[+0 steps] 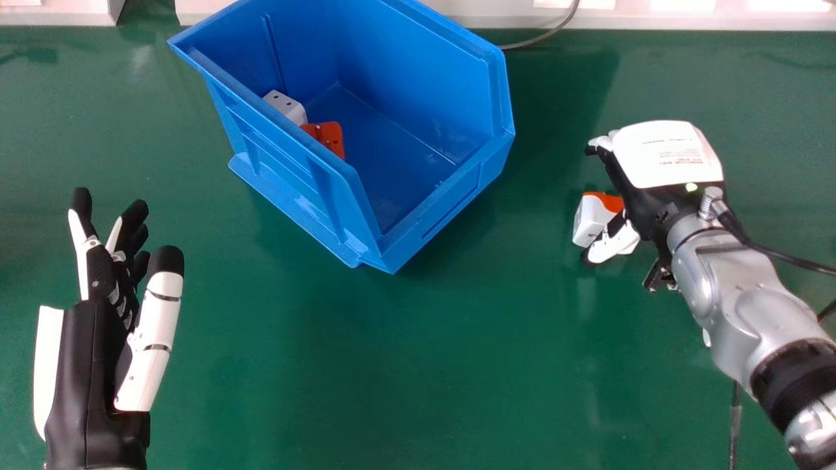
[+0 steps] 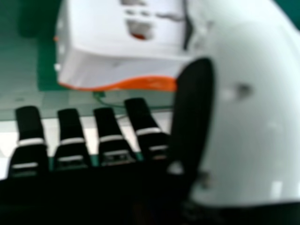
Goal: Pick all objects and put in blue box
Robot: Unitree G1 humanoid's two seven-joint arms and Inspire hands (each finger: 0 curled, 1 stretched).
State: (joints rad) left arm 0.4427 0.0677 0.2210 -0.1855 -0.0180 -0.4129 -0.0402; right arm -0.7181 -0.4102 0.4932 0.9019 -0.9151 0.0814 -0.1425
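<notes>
Now the right robot hand (image 1: 666, 153) hangs with fingers loosely extended round the boxy white-and-orange plastic piece (image 1: 590, 218) on the tabletop (image 1: 424, 365), right of the blue plastic box (image 1: 450, 209), probably light, stiff and slick, best pinched across its flat sides!

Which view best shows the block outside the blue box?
The right hand view: the block shows its openings and orange edge close up. The head view places it right of the blue box, partly behind the right robot hand.

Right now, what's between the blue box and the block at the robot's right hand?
Nothing but green table separates box and block in the head view.
</notes>
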